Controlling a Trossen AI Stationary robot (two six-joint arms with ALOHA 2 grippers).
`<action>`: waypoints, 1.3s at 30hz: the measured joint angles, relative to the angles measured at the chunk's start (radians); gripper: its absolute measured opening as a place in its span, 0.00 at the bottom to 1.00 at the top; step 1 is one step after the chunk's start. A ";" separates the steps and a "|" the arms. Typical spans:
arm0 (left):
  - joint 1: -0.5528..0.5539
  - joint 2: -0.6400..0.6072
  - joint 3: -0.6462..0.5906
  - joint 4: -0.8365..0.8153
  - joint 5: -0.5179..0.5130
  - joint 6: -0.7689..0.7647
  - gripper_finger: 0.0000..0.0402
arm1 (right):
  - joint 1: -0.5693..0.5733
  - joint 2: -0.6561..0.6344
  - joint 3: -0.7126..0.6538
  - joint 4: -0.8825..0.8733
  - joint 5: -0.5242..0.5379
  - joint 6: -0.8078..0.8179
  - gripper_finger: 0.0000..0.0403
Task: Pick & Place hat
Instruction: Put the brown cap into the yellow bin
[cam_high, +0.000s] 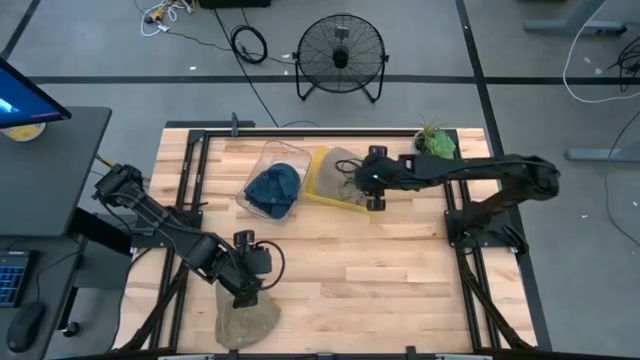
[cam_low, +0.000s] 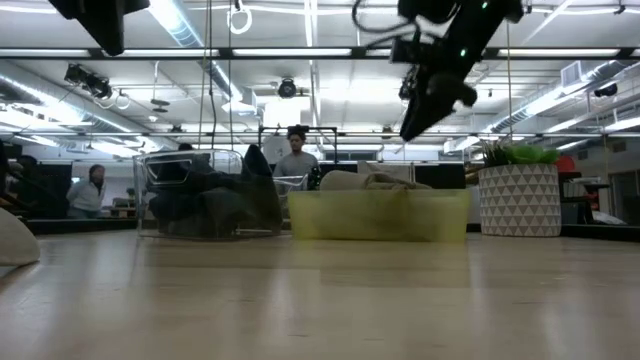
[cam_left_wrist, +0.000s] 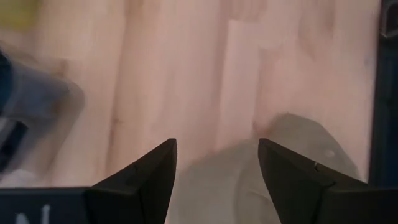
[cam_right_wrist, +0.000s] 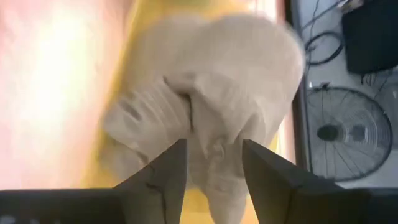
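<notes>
A beige hat (cam_high: 247, 322) lies on the wooden table at its near edge; in the left wrist view the same hat (cam_left_wrist: 280, 162) shows just beyond my fingers. My left gripper (cam_high: 247, 295) (cam_left_wrist: 217, 144) hovers open above its far side. A second beige hat (cam_high: 345, 170) (cam_right_wrist: 217, 74) lies crumpled in a yellow bin (cam_high: 322, 185) (cam_low: 380, 215). My right gripper (cam_high: 376, 200) (cam_right_wrist: 214, 143) (cam_low: 412, 130) hangs open above that bin, clear of the hat. A blue hat (cam_high: 275, 187) sits in a clear bin (cam_high: 270, 155).
The clear bin (cam_low: 205, 200) and the yellow bin stand side by side at the table's far middle. A potted plant (cam_high: 437, 142) (cam_low: 520, 195) stands at the far right corner. Bare wood spans the table's middle. A fan (cam_high: 341, 55) stands on the floor beyond.
</notes>
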 joint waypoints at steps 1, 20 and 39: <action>0.000 0.000 0.000 0.000 0.026 -0.001 0.58 | 0.015 -0.019 0.000 0.001 0.000 0.020 0.39; -0.127 0.215 -0.001 -0.114 0.278 -0.341 0.58 | 0.186 -0.091 0.000 0.036 -0.001 0.143 0.38; -0.193 0.417 0.001 -0.256 0.195 -0.316 0.24 | 0.196 -0.091 0.000 0.043 -0.011 0.243 0.38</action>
